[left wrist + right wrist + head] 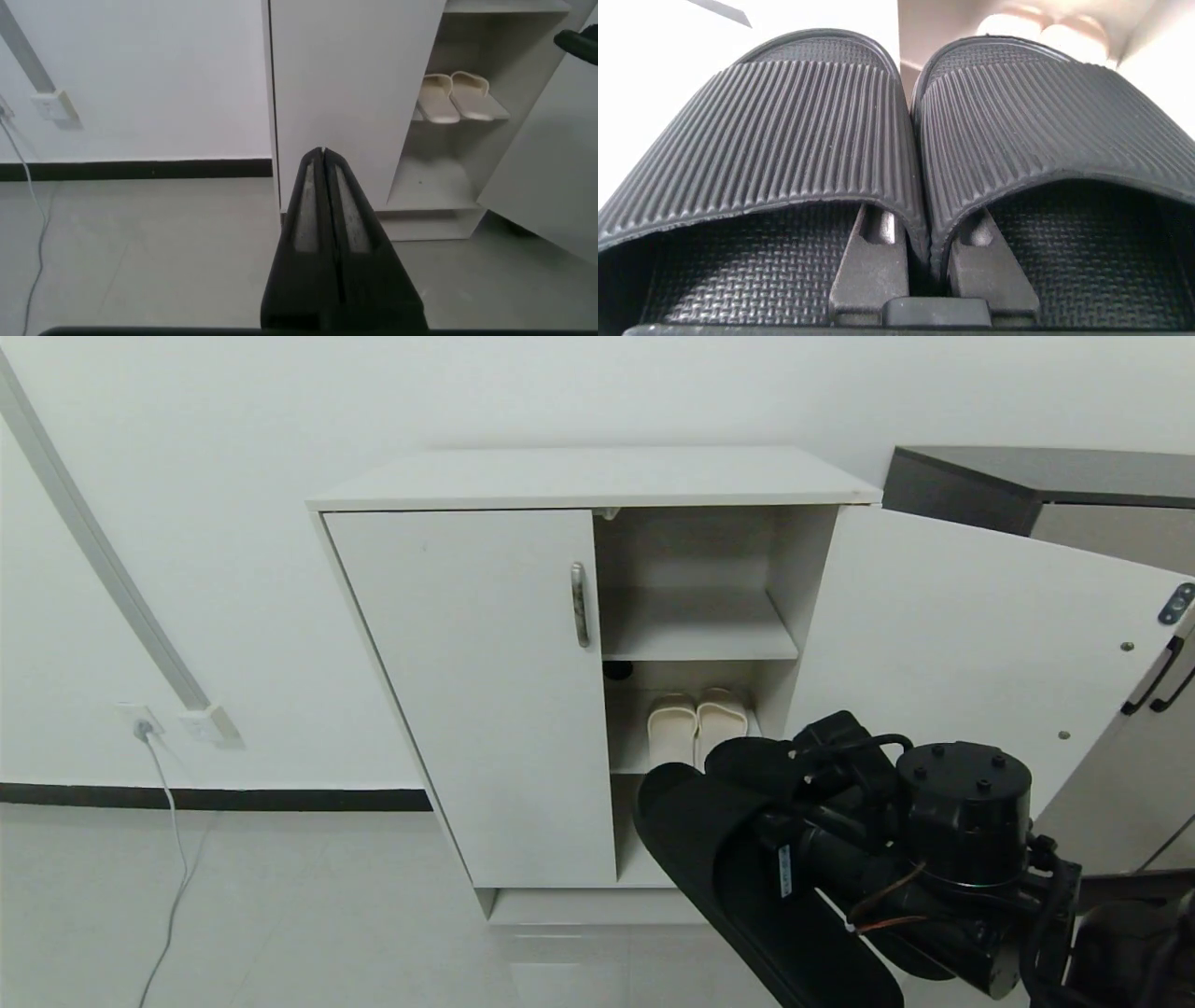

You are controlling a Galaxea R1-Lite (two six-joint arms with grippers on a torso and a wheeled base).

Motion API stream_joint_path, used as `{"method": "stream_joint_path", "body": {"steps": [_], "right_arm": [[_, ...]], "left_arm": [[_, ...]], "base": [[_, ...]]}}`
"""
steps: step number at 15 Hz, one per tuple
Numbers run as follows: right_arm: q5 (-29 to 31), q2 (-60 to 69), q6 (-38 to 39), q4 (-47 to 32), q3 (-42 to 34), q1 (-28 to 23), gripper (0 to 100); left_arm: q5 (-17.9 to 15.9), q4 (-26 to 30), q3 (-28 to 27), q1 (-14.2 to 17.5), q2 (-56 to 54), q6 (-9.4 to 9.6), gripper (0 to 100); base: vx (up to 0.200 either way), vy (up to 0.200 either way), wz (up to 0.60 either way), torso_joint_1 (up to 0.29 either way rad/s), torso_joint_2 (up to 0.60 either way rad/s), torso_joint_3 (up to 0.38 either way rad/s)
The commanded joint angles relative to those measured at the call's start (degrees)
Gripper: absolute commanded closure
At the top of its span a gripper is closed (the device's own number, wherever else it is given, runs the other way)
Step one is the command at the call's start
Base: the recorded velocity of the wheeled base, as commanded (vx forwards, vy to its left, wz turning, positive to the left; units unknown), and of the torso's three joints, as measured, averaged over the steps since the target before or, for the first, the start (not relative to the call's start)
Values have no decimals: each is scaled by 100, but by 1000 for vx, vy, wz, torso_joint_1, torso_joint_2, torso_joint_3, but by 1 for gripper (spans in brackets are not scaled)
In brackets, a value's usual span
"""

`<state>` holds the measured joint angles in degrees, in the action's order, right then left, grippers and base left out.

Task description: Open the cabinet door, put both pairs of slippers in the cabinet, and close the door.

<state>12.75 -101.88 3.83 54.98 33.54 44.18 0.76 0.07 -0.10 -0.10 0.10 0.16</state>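
A white cabinet (597, 476) stands against the wall, its right door (971, 644) swung open and its left door (476, 691) shut. A pair of cream slippers (695, 723) (462, 96) sits on the middle shelf. My right gripper (913, 273) is shut on a pair of black slippers (738, 859) (906, 131), pinching their two inner straps together, and holds them in front of the lower right opening with toes toward the cabinet. My left gripper (323, 201) is shut with nothing in it, low over the floor left of the opening.
The upper shelf (695, 630) and bottom shelf (430, 187) are bare. A dark grey cabinet (1046, 495) stands behind the open door. A wall socket (140, 721) with a cable trailing onto the tiled floor is at the left.
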Motion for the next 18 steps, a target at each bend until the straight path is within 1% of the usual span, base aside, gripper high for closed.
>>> {"method": "stream_joint_path", "body": {"steps": [1,3,5,7,14,15,16,18], "right_arm": [[8,-78,4,13,4,3,100],[8,-96,-5,206,-49,3,100],[8,-104,-14,233,-40,3,100],[8,-148,-5,241,-40,3,100],[34,-263,-84,259,-58,3,100],[61,-289,-145,285,-58,12,100],[61,-315,-181,356,-58,12,100],[131,-465,-189,523,-5,21,100]], "left_arm": [[4,1,1,1,-1,2,100],[4,1,1,1,-1,2,100],[4,1,1,1,-1,2,100],[4,1,1,1,-1,2,100],[4,1,1,1,-1,2,100],[12,1,1,1,-1,2,100],[12,1,1,1,-1,2,100],[21,1,1,1,-1,-7,100]], "base": [[0,0,0,-71,437,364],[0,0,0,-41,444,395],[0,0,0,-17,432,420],[0,0,0,2,215,210],[0,0,0,1,13,13],[0,0,0,0,0,0],[0,-200,0,2,7,2],[0,0,0,0,0,0]]}}
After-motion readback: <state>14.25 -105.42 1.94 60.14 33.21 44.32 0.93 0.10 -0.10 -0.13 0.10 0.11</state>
